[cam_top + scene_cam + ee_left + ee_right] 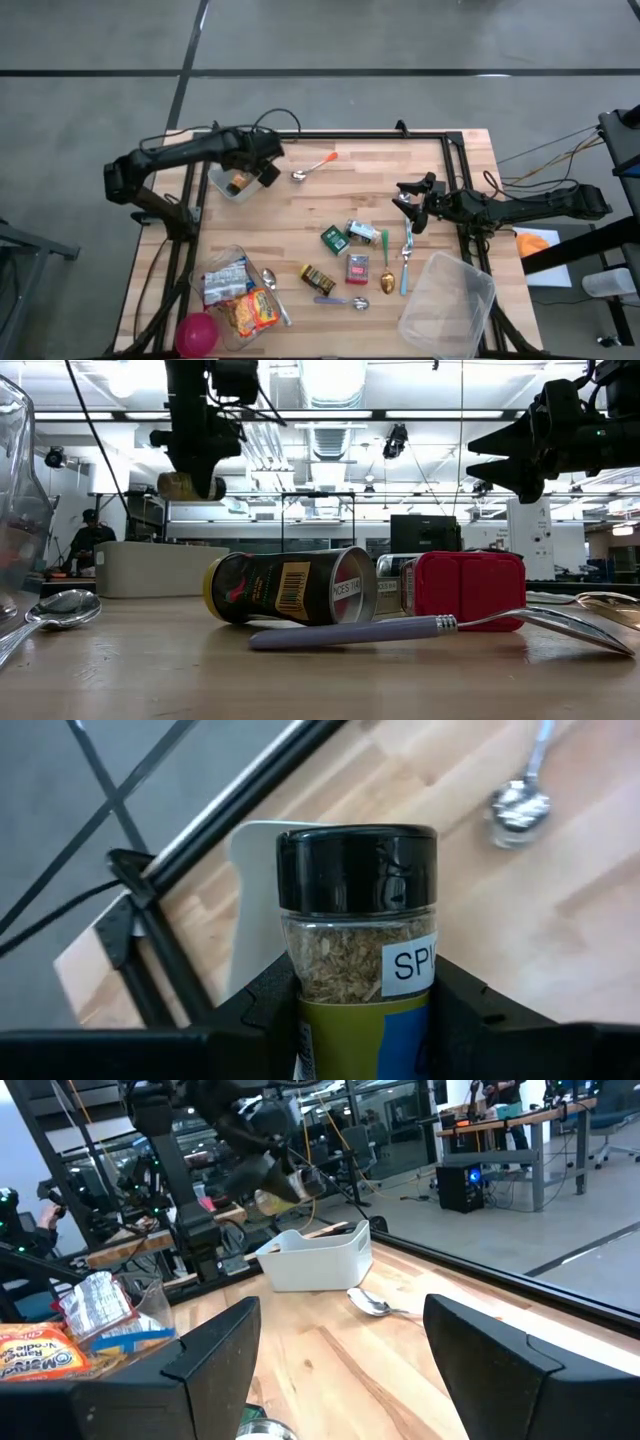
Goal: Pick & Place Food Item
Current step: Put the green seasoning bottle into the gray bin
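Left hand [252, 172] pinching spice jar [357, 955] by its sides, lid clear, carried above white bin [229, 187] near worktop's far left corner, apparently for dropping in. Right hand [410, 204] spread, waiting near right edge.

You look at a table [300, 215] of pale wood planks with a smooth, matt finish and visible grain. The spice jar [358, 955] is clear glass or plastic, showing dry flaked herbs, with a glossy black plastic cap and a paper label. The bin [315, 1260] beneath it is matt white plastic. The spoons [55, 610] are shiny polished metal; one spoon [440, 628] has a matt lilac plastic handle. A dark can [290, 588] looks glossy. The large container [448, 305] is clear plastic. The snack packets [252, 312] are glossy, crinkled foil.
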Controlling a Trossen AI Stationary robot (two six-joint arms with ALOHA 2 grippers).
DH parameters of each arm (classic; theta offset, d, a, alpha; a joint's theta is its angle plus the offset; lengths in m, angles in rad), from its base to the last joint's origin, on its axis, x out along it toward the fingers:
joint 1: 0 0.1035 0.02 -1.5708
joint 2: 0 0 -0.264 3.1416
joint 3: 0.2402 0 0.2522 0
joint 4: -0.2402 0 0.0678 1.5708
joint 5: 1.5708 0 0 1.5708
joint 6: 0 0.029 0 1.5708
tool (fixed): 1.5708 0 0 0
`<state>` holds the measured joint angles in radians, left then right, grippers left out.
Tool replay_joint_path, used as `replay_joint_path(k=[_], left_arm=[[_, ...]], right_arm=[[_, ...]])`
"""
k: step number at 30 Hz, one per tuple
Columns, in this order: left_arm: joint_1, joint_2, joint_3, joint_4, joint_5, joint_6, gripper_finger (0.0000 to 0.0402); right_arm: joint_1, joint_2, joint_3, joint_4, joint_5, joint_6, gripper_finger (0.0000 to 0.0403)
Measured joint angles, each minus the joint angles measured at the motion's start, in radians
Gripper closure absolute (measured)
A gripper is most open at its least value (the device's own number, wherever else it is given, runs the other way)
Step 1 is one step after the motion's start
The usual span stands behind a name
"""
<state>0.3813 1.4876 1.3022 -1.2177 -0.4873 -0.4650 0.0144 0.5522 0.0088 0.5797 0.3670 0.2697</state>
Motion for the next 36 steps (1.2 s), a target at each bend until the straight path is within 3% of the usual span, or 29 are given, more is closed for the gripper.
replay_joint_path(k=[9, 24, 36], left_arm=[[0.111, 0.007, -0.014, 0.032, 0.015, 0.097, 0.0254], [0.185, 0.006, -0.213, 0.162, 0.065, 0.152, 0.0254], [0.225, 0.006, -0.37, 0.339, 0.189, 0.207, 0.0254]], right_arm=[[0.0, 0.0, 0.0, 0.0, 0.0, 0.0, 0.0126], [0.0, 0.0, 0.0, 0.0, 0.0, 0.0, 0.0126], [0.0, 0.0, 0.0, 0.0, 0.0, 0.0, 0.0126]])
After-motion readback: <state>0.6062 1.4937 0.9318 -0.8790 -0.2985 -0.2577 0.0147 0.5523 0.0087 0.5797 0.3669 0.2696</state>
